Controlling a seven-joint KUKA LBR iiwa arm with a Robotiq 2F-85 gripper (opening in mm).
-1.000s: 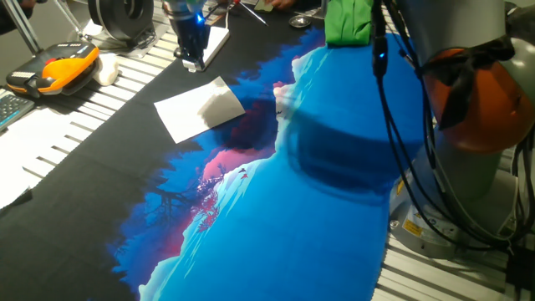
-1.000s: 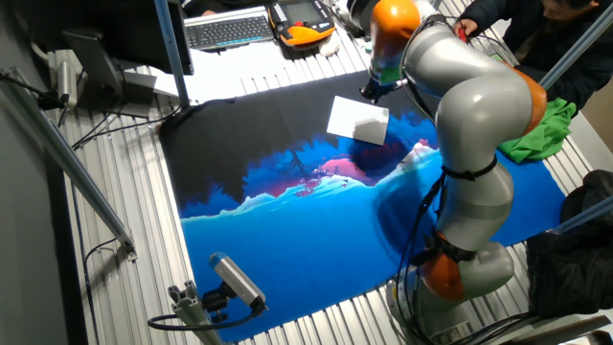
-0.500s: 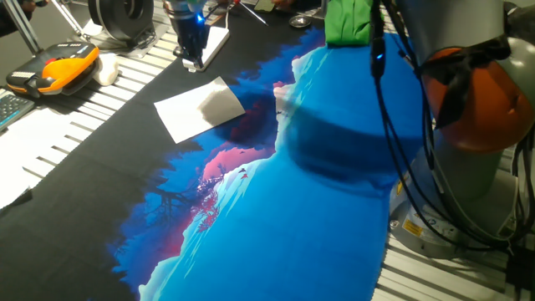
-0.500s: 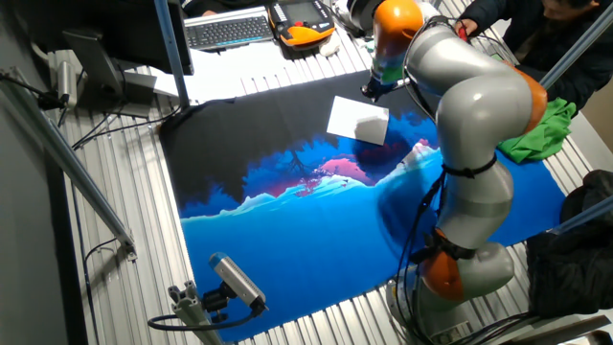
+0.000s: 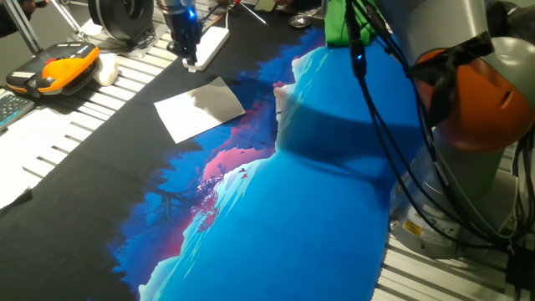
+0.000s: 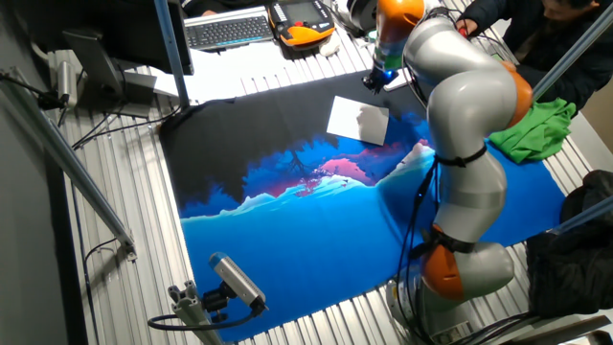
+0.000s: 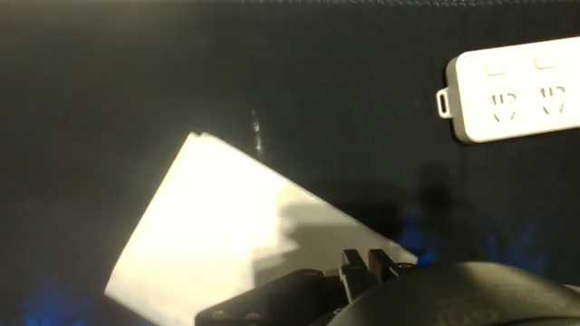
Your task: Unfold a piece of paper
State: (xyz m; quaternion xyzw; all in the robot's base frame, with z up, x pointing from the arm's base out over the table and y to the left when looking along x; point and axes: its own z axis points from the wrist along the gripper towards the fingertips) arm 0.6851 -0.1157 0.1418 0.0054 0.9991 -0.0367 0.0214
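The piece of paper (image 5: 199, 109) is a white folded sheet lying flat on the black part of the mat. It also shows in the other fixed view (image 6: 358, 120) and fills the lower left of the hand view (image 7: 227, 226). My gripper (image 5: 191, 63) hangs above the mat just beyond the paper's far edge, apart from it, and shows in the other fixed view (image 6: 371, 83) too. In the hand view the fingertips (image 7: 352, 263) stand close together with nothing between them. The arm's shadow lies on the paper.
A white power strip (image 5: 213, 40) lies right beside the gripper and shows in the hand view (image 7: 517, 86). The blue and black mat (image 5: 318, 209) covers the table. There is an orange handset (image 5: 58, 68), a green cloth (image 6: 536, 129), a keyboard (image 6: 225, 31), and a white slatted table top.
The gripper has moved a little away from the paper's far edge, and the arm's elbow has swung over. The paper has not moved.
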